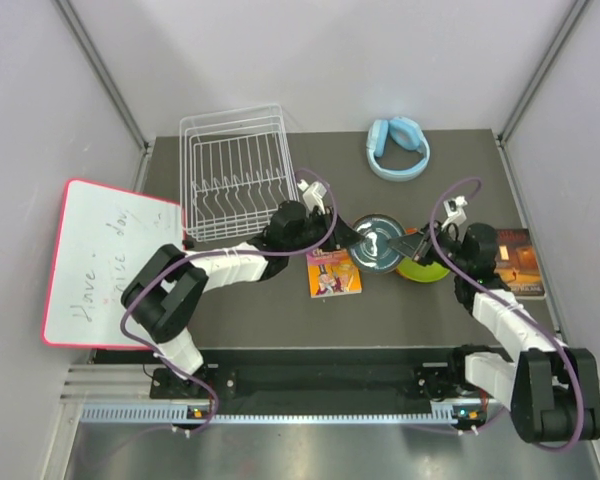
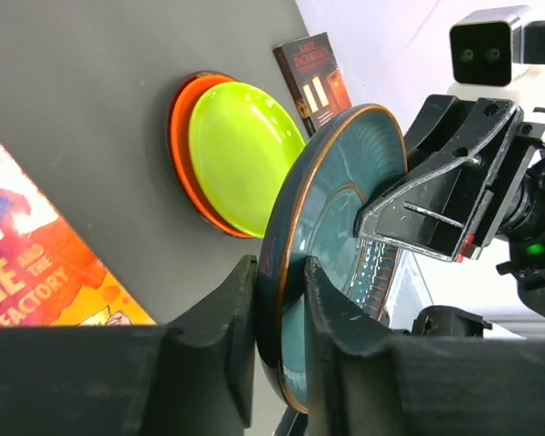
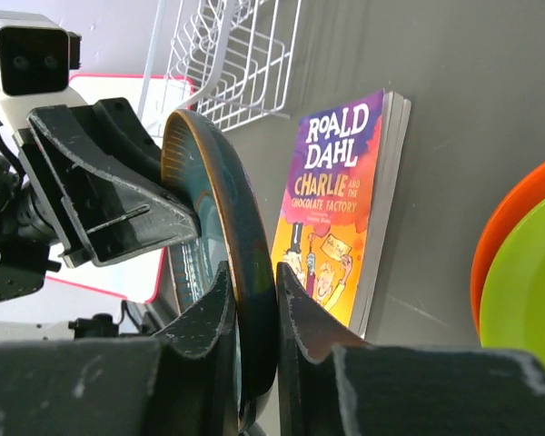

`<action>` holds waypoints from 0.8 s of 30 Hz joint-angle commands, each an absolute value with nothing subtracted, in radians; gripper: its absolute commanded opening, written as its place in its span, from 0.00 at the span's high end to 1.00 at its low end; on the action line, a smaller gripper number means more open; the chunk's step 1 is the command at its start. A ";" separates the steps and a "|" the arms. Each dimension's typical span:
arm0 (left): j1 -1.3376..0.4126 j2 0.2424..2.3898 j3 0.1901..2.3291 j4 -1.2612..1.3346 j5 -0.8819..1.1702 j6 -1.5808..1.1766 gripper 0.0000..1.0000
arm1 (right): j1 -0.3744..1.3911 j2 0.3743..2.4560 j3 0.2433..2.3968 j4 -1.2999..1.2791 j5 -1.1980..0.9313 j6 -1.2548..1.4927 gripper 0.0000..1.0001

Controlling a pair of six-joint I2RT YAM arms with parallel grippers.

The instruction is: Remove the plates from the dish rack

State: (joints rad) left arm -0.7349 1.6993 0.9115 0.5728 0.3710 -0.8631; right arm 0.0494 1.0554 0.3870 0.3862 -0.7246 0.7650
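The dark green plate (image 1: 377, 243) is held roughly flat above the table between both arms. My left gripper (image 1: 352, 240) is opening at its left rim, the fingers still around the rim in the left wrist view (image 2: 280, 272). My right gripper (image 1: 410, 246) is shut on the opposite rim, also seen in the right wrist view (image 3: 252, 277). The lime green plate (image 1: 427, 269) lies on the orange plate (image 2: 182, 136) at the right of the table. The white wire dish rack (image 1: 235, 175) stands at the back left and looks empty.
A Roald Dahl paperback (image 1: 333, 272) lies under the held plate's left side. A dark book (image 1: 525, 262) lies at the right edge. Blue headphones (image 1: 398, 147) sit at the back. A whiteboard (image 1: 105, 260) leans at the left.
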 commanded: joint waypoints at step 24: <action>-0.773 1.368 0.931 0.201 -0.164 -0.333 0.01 | -0.261 1.081 0.466 0.049 -0.474 0.468 0.98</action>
State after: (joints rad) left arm -0.7738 1.4017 0.9432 0.2134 -0.1116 -0.3702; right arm -0.2485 1.0477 0.4469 -0.0628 -0.4171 0.4854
